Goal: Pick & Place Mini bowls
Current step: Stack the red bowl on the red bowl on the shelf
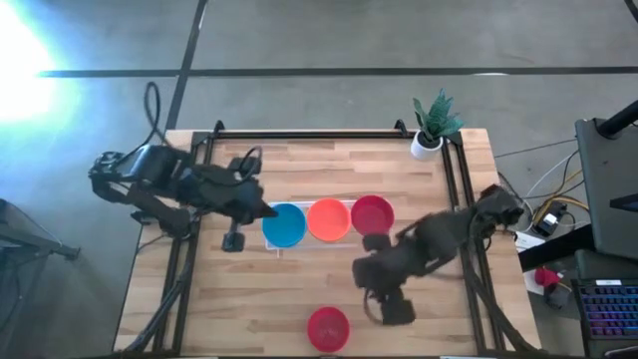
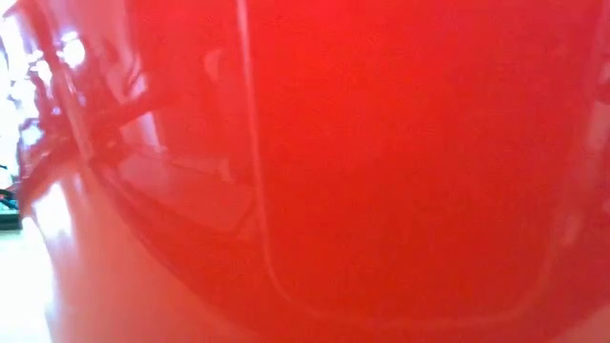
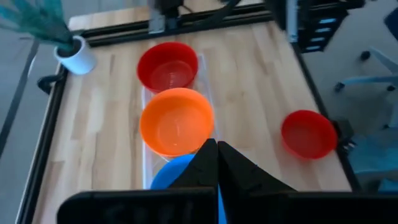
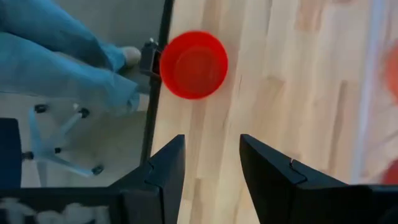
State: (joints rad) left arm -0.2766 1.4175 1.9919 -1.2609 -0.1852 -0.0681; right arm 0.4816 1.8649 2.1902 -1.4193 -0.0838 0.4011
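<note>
**Operator:** Nearest to me, a lone red bowl (image 1: 328, 328) sits at the table's (image 1: 299, 289) front edge, apart from the others. It stands so near the low camera that it fills that view (image 2: 362, 171) with red.

**Observer:** And the right arm?

**Operator:** My right gripper (image 1: 384, 307) hangs over bare wood just beside that bowl. In the right wrist view its fingers (image 4: 165, 171) stand parted with only wood between them, nothing held, and the red bowl (image 4: 194, 65) lies ahead of them at the table edge. Past the edge I see blue-clad legs of a person (image 4: 68, 62) and a chair base (image 4: 62, 155).

**Observer:** Farther back?

**Operator:** Mid-table, three bowls line up touching on the white tray (image 1: 281, 247): blue bowl (image 1: 285, 226), orange bowl (image 1: 328, 219), second red bowl (image 1: 372, 214). My left gripper (image 1: 267, 211) is high above the table, well clear of the blue bowl. Its fingers (image 3: 214, 163) are pressed together over the blue bowl (image 3: 177, 174); nothing is pinched between them.

**Observer:** Beyond that?

**Operator:** A small white pot with a green plant (image 1: 431, 128) stands at the far right corner.
</note>
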